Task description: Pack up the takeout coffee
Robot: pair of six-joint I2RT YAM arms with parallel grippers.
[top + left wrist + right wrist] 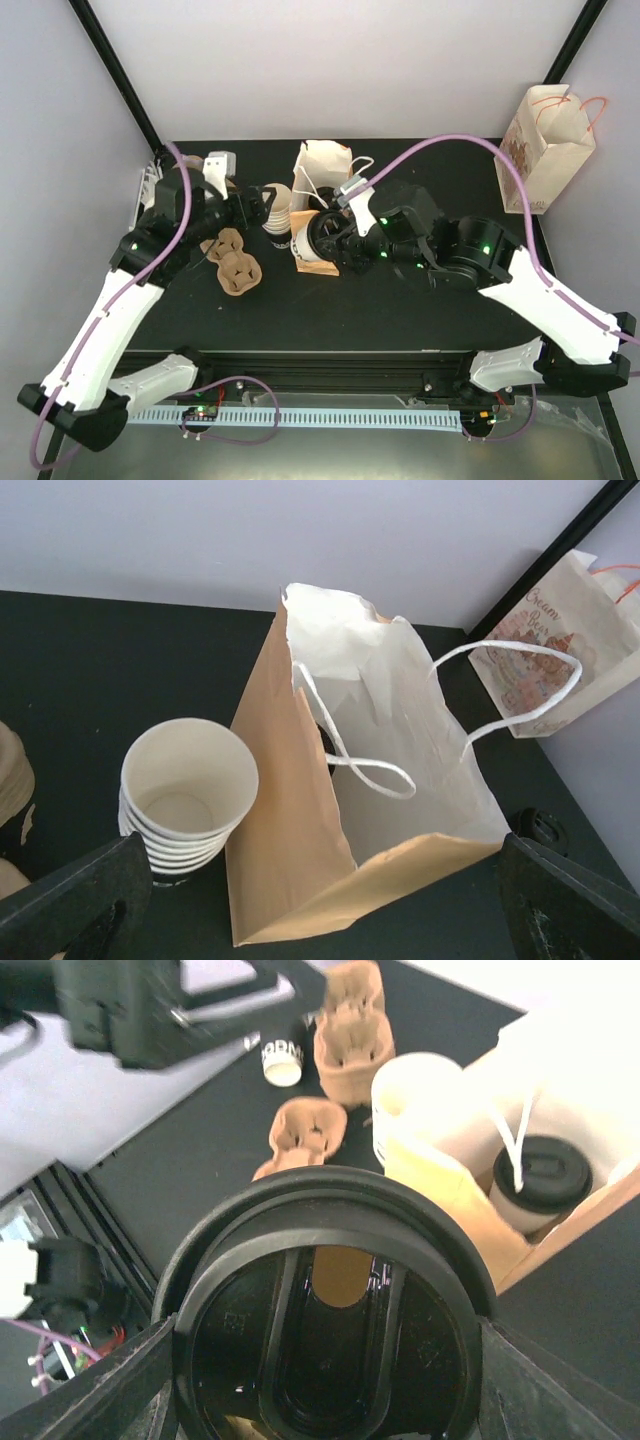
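the right gripper (322, 1360) is clamped on a white cup with a black lid (330, 1210), one finger on each side of its rim, the lid's top turned toward the wrist. the left gripper (325, 880) hangs spread as wide as it goes, holding nothing. just under its left finger is the stack of white cups (188, 780), mouths up, touching the side of the brown bag (290, 810), which gapes between the two fingers.

one lidded cup (545, 1175) already sits inside the bag, ahead and to the right of the held cup. so i'd guess the next job is getting this lidded cup into the bag.

to do that well, i'd say the left gripper should leave the cup stack alone and hold the bag steady. the right one should turn the lidded cup upright and lower it into the bag, since thin paper walls would buckle under a tilted push. the bag's handle loops could snag a finger.

as for writing, the printed bag (560, 650) beyond the left gripper's right finger has curly lettering, perhaps "cream… bear", too small to be sure. ahead-left of the right gripper, past the pulp carriers (350, 1035), a small white thing with a dark band (282, 1058) shows "arm".
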